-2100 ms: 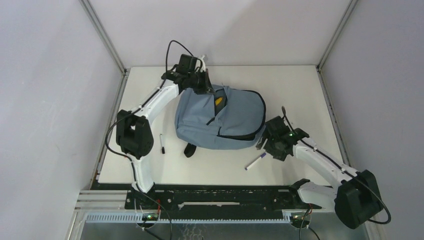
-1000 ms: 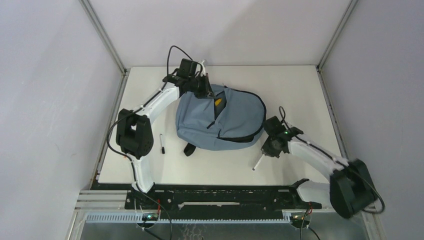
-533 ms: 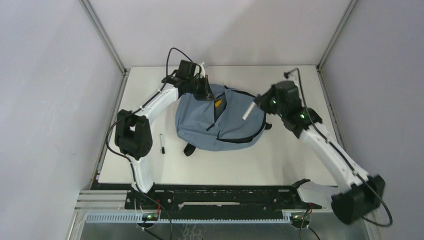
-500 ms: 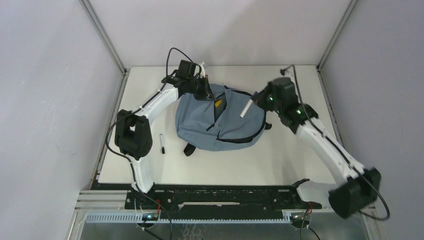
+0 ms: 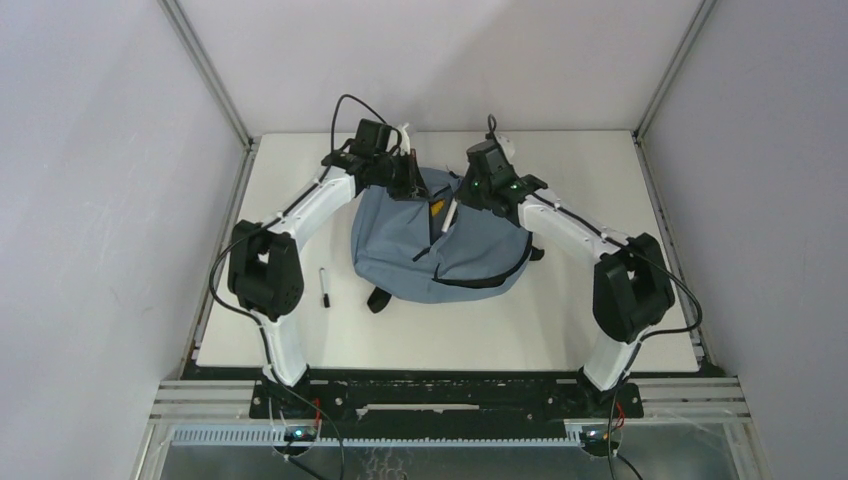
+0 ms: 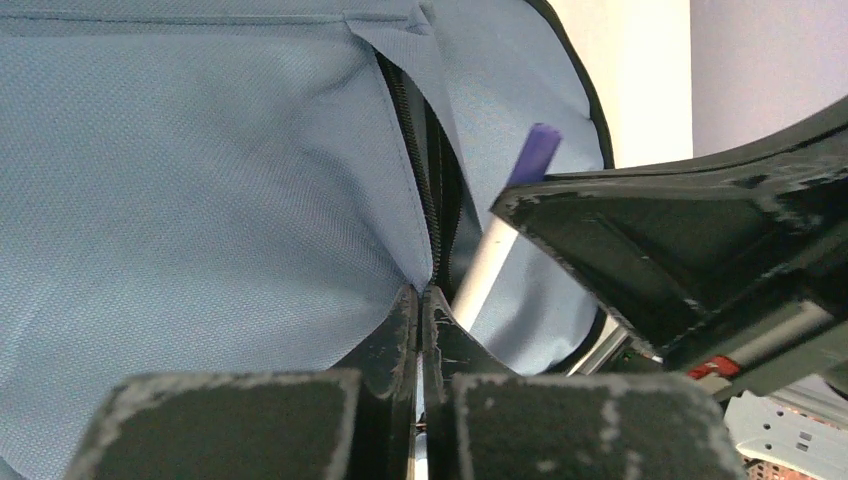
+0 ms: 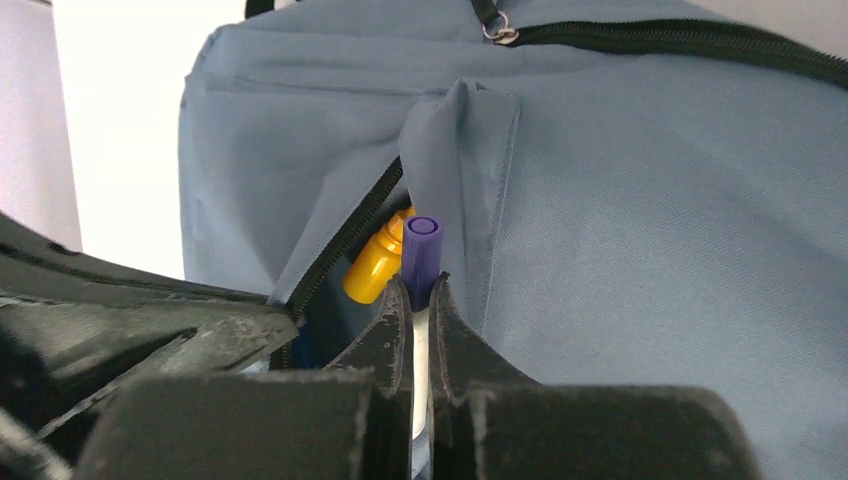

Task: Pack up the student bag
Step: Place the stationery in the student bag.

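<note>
On table (image 5: 560,330), left pincer (image 6: 421,295) pinches student bag (image 5: 400,245) pocket edge (image 6: 398,130); right pincer (image 7: 422,285) grips pen (image 7: 421,245).

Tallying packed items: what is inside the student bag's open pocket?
In the zipper opening of the student bag, a yellow-orange item shows; fabric hides anything deeper. The right gripper holds a purple-capped pen there.

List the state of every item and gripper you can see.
Backpack: lying flat, front pocket unzipped.
Left gripper: shut on the pocket's edge.
Right gripper: shut on the purple-capped pen.
Purple-capped pen: capped, at the pocket opening.
Yellow item: inside the pocket.
Black-tipped pen: lying on the table.
</note>
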Available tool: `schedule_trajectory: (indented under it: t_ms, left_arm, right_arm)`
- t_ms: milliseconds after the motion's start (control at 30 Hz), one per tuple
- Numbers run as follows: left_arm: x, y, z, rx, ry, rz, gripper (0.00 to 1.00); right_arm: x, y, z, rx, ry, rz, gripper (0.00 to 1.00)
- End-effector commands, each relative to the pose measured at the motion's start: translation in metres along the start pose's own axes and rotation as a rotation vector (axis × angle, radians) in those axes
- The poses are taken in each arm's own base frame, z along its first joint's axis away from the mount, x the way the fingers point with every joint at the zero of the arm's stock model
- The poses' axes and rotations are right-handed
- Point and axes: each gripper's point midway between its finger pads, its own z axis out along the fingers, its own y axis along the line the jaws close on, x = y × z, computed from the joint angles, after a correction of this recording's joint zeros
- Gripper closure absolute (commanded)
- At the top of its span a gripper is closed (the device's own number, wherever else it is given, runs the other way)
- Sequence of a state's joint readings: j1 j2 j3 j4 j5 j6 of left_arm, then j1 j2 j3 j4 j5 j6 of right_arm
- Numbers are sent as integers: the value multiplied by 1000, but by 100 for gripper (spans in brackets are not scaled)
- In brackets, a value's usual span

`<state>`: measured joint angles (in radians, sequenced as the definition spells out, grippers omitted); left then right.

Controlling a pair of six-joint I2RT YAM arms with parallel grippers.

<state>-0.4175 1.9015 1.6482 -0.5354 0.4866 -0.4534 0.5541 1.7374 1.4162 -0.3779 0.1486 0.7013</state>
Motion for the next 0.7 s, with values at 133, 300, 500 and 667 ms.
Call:
schedule_trajectory:
  t_ms: [133,300,500,667]
  left_arm:
    - [-2,-29,-22,89,-31,27,100]
    - [-2,-33,-22,98,-39,30,100]
    - [-3,-33,-22,93,-43,37,100]
    - [-5,-32,-24,79,-56,44,100]
  right_arm:
    - [30,39,1,-93,48,-32,100]
    - [45,48,6,-116,89,-24,100]
    - [55,54,2,-148,136,-35,71]
    - [42,51,-16,-144,99,-63,48]
